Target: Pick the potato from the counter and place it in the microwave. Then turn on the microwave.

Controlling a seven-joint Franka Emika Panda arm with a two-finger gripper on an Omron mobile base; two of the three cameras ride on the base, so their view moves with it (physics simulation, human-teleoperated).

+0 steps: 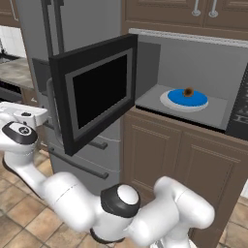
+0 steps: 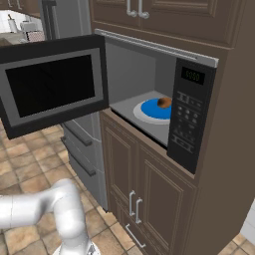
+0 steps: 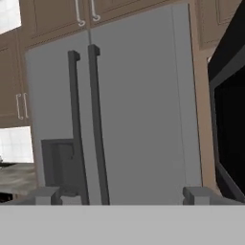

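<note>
Brown potato (image 1: 188,91) on blue plate (image 1: 184,100), microwave (image 1: 193,72) door open, gripper (image 3: 122,195) spread

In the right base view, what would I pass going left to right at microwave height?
Open microwave door → blue plate → potato on the plate → button panel.

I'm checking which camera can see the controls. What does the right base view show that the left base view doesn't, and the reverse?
Right base view alone: the full button panel with its display. Left base view alone: the arm's hand end, low at the left beside the open door. Both: the microwave open, the potato on the blue plate inside, and the grey fridge.
</note>
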